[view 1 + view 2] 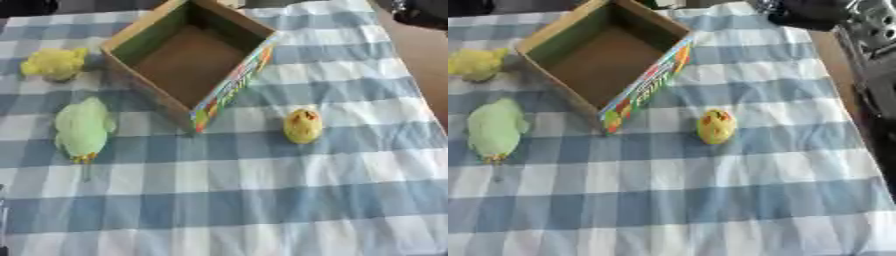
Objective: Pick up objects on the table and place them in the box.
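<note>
Box (188, 60) is sitting empty, toys lying around it: yellow chick (303, 126), green bird (83, 129), yellow fluffy toy (54, 63). Right arm (868, 45) is showing top right, but can't tell what its hand's doing.

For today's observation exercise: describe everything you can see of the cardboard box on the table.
The box is open-topped and rectangular, of brown cardboard, with a colourful printed outer side facing the near right. It stands upright, turned askew, on the blue-and-white checked cloth. Its inside looks empty: only the bare brown floor shows. No toy or hand touches it.
</note>
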{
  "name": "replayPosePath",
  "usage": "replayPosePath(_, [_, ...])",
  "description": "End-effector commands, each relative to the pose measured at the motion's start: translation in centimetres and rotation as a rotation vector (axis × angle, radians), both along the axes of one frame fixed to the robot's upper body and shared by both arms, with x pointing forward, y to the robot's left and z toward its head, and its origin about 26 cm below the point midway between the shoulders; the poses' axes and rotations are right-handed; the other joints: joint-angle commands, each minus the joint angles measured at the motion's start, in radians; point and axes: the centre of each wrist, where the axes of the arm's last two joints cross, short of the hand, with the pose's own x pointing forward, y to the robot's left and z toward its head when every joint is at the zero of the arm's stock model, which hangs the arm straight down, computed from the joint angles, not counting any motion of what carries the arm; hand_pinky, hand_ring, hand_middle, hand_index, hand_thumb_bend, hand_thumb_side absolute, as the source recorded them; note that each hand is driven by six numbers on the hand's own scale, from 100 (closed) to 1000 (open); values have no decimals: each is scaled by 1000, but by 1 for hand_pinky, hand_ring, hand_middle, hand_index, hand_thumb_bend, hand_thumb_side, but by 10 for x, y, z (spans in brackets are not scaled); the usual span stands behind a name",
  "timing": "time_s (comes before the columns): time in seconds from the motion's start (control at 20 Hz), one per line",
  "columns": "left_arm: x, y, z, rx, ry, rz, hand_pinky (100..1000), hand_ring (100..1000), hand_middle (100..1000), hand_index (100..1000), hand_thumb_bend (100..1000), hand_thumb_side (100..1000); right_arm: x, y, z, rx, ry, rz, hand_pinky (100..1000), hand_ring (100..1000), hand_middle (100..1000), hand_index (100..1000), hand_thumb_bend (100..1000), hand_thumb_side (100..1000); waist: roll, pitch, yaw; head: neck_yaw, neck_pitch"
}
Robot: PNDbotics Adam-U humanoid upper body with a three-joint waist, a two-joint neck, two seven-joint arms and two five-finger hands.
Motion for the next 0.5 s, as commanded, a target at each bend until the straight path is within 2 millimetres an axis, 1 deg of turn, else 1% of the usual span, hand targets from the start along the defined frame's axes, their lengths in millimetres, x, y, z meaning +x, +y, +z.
replayPosePath(0.05, [-3,0,5,13,-18,-13,472,579,595,745,100,803,6,-1,13,-155,-36,-19,799,806,725,842,183,788,-3,-26,3,-5,1])
replayPosePath(0.2, [-3,0,5,17,-15,-16,472,579,596,745,100,802,16,5,17,-271,-21,-8,804,816,748,850,196,758,-6,-28,4,-7,1])
replayPosePath(0.35, [-3,0,4,18,-13,-16,472,579,596,745,100,802,25,9,17,-360,18,1,813,831,750,863,221,717,-7,-29,7,-8,1])
replayPosePath(0.45, [-3,0,4,18,-13,-17,472,579,596,745,100,803,30,10,15,-396,48,10,830,854,739,877,291,605,-8,-28,8,-10,0])
replayPosePath(0.5, [-3,0,4,18,-13,-18,472,580,596,745,100,803,32,11,13,-415,70,17,832,856,736,880,312,576,-8,-28,9,-10,-1])
